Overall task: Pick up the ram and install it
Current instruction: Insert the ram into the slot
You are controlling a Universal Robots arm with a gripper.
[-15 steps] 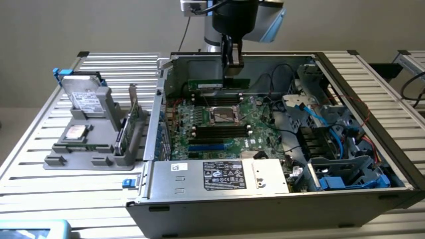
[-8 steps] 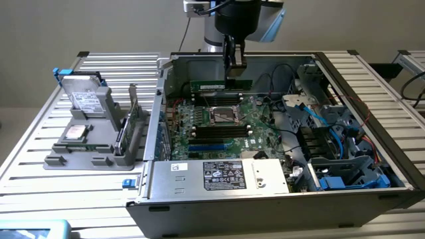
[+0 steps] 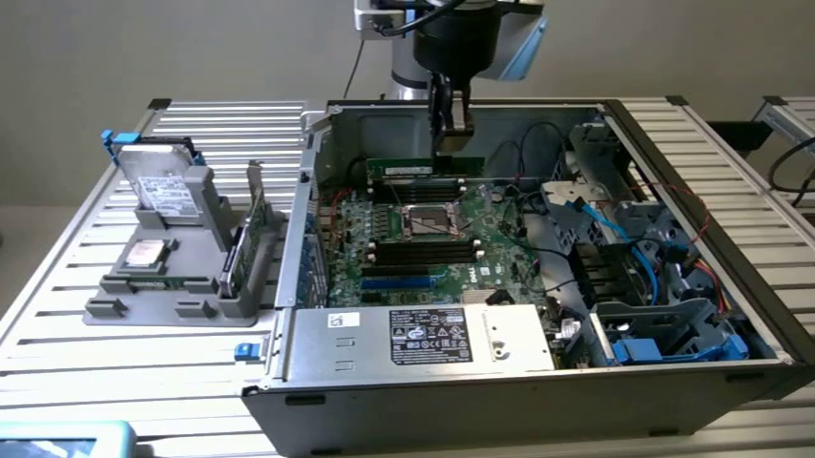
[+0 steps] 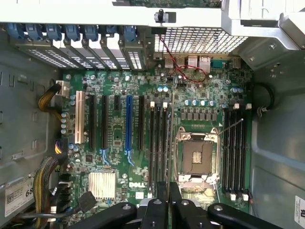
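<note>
One slatted metal surface (image 3: 67, 306), carrying an open computer case (image 3: 510, 405) across its middle and near edge. Inside, flat, a green motherboard (image 3: 491, 224). Reaching down over the board's far side, the hand (image 3: 449, 145), clamped on the ram (image 3: 407, 168); stick held on edge, over black slots (image 4: 158, 143) beside the processor socket (image 4: 196, 157).

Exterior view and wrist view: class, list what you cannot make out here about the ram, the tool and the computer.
- Exterior view: whether the thin green ram stick, held by the black tool, already sits in a slot. Its lower edge is too small to tell.
- Wrist view: some ends of the black memory slots are covered by the tool.
- Exterior view: the print on the white label of the silver power supply is too small to read.
</note>
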